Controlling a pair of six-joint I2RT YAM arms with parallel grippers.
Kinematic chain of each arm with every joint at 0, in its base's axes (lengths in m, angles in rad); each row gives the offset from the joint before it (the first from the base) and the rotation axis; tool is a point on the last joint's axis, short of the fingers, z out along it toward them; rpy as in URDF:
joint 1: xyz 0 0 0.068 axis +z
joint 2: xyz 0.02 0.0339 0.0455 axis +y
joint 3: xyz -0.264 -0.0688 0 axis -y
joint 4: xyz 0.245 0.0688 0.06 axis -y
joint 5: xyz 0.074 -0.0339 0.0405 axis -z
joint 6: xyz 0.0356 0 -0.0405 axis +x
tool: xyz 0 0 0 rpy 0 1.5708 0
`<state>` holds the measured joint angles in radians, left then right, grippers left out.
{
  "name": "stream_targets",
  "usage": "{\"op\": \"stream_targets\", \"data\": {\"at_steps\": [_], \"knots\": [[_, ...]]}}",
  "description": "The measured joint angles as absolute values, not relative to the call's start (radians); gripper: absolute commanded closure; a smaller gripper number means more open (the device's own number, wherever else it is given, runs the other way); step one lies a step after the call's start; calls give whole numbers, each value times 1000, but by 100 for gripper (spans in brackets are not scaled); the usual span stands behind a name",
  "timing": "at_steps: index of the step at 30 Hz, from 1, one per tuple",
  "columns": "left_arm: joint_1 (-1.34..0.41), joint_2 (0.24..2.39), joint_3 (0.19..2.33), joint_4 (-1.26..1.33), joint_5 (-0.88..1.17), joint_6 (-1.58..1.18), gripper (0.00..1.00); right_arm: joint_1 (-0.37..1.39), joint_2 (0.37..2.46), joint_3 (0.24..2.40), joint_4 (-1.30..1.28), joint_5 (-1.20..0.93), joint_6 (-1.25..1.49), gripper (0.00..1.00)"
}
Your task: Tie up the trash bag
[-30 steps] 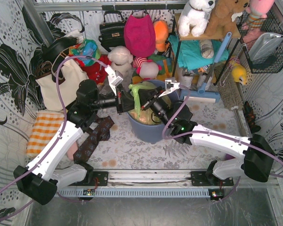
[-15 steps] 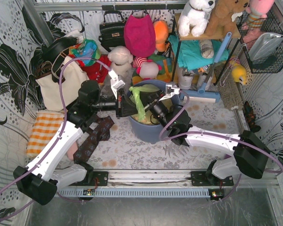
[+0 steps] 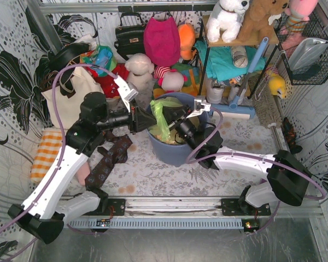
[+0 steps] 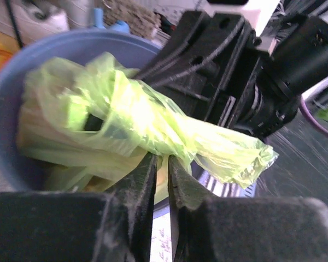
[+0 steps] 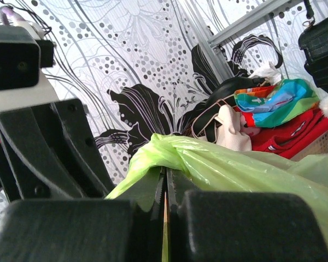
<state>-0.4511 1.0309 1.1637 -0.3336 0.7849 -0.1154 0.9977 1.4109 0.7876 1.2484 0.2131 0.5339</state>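
The knot is judged to be in the making, with the gathered mouth of the trash bag drawn into a twisted strand but no finished knot to be seen. The bag is seated in the round blue-grey bin, directly below both grippers. The right gripper is closed on the trash bag, a fold of green plastic being pinched at its fingertips and spread away ahead of it to the right. The left gripper is parted by a narrow gap, and the twisted strand is laid across just beyond its tips; whether any plastic is caught between them cannot be told. The next move is judged to call for a fresh hold by the left gripper on the loose tail to its right, so that the tail can be passed around the part pinned by the other gripper. The left arm is stretched forward and bent inward, its wrist levelled at the bin's rim. The right arm is laid low over the table and reached in from the opposite side, so that the two grippers are set nearly tip to tip above the bag.
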Motion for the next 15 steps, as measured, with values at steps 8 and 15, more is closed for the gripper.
{"op": "stream_targets", "data": {"at_steps": [8,15], "knots": [[-451,943,1206,-345,599,-138,72,998,1411,780,1266,167,533,100],[-450,949,1218,-280,375,-322,68,996,1411,780,1266,142,533,100]]}}
